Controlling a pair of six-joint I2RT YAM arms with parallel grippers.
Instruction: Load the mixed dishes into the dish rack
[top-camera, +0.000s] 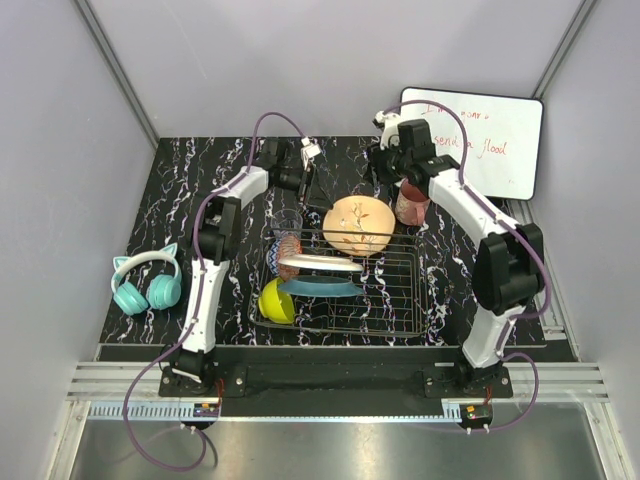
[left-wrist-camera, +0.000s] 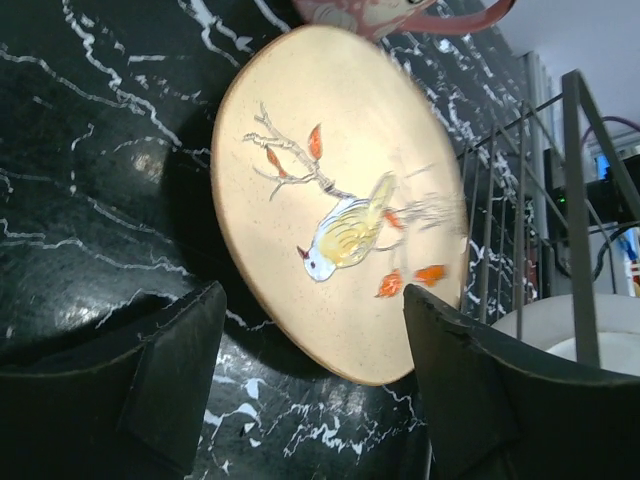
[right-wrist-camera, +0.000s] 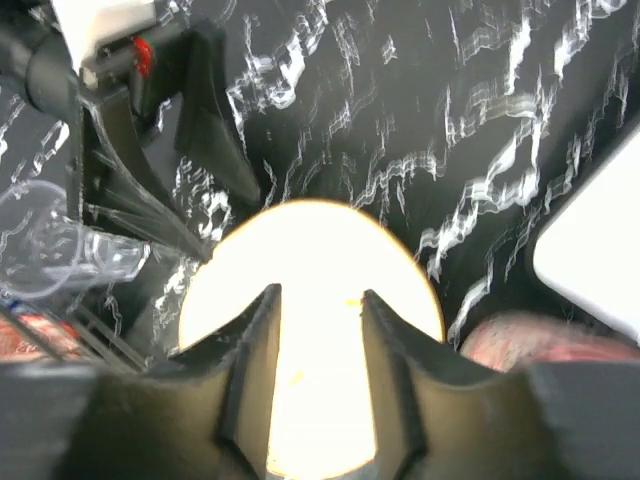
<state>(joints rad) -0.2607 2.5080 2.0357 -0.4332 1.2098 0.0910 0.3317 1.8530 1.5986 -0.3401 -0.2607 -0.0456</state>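
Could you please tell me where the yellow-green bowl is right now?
In the top view, the yellow-green bowl sits at the near-left corner of the dish rack, beside the teal plate.

Probably a lab cell: grey partitions (top-camera: 60, 150), aluminium rails (top-camera: 560, 380)

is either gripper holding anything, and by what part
Nothing looks held. The right gripper is parted over the top rim of the bird-painted orange plate; the left gripper is open and empty.
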